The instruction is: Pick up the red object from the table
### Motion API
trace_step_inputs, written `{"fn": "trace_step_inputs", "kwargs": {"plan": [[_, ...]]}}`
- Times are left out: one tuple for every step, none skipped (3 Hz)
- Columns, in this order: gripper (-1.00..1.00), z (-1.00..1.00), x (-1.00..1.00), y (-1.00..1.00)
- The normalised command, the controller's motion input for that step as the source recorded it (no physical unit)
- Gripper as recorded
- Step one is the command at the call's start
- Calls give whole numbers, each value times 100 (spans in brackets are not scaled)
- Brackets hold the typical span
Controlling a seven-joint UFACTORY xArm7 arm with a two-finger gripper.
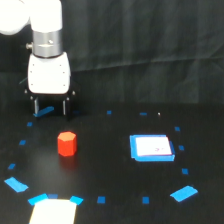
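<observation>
Exterior view only for this one, so take the depth calls with a grain of salt. The gripper (50,106) hangs off the white arm in the upper part of the exterior view's left, fingers pointing straight down and spread apart with nothing between them. Looks like the tips are above the table (100,165) and not touching it, but I can't say for sure from this angle.

The red object (66,143) stands on the table on its own, lower in the picture than the gripper and slightly toward the exterior view's right of it. Nothing is touching it or crowding it, so a straight top-down grab makes sense, and that's probably why the fingers are vertical and already spread.

Well apart from it, toward the exterior view's right, lies a white square with a blue border (152,148), flat on the table. Blue tape marks (184,192) ring the whole area.

My read: nothing's been picked yet. The gripper needs to line up over the block, drop, then close. Main risk is clipping an edge and knocking it sideways.
</observation>
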Motion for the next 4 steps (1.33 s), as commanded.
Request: {"fn": "trace_step_inputs", "kwargs": {"plan": [[100, 10, 85, -99], [88, -35, 7, -57], [76, -42, 15, -80], [87, -65, 9, -59]]}}
